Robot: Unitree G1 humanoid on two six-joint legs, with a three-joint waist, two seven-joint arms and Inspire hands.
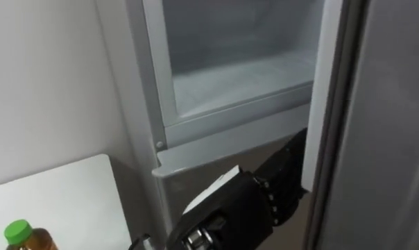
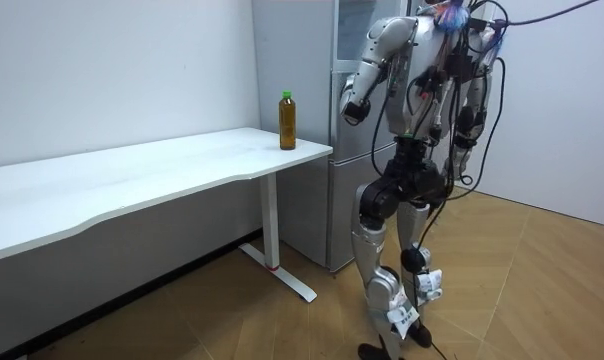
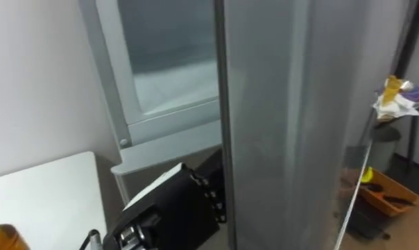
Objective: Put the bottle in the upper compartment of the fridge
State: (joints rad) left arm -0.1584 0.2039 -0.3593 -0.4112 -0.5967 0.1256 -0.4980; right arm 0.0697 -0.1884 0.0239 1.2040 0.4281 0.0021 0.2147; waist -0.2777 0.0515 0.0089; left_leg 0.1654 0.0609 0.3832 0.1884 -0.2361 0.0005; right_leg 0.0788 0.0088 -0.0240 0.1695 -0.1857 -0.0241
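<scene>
1. Left hand (image 1: 261,198) first: it's low in the middle of the eye views, dark, reaching up and to the right in front of the fridge. Its far end is right by the near edge of the open door. The hand is fully open, but I honestly can't tell whether it's touching the door. It's not carrying the bottle.
2. Bottle (image 1: 21,237) is at the near left corner of the eye views, well left of that hand. It has a green cap and brownish liquid, and it stands upright on the white table (image 1: 64,198). In the room view it's near the table's fridge end, nothing touching it.
3. Right hand (image 2: 469,137) hangs down by the robot's side in the room view, too small to read, so can't tell there either.
4. Fridge door (image 1: 383,125) is swung open and takes up the right side of the left eye view and the middle to right of the right one, a grey slab close to the camera.
5. Past the hand there's the grey lower door (image 1: 195,173), shut, with a ledge above it.
6. Further back and higher, the upper compartment (image 1: 237,76) is open: pale inside, with a frosty-looking floor.
7. Left of the fridge is a plain white wall (image 1: 43,83), running behind the table.
8. Room view: the robot stands upright on the wood floor (image 2: 542,290) right in front of the fridge (image 2: 312,200), left arm raised with the elbow bent, table off to the room view's left.
9. Far right in the right eye view, beyond the door, an orange tray (image 3: 386,194) sits low down; what's in it I can't make out.
</scene>
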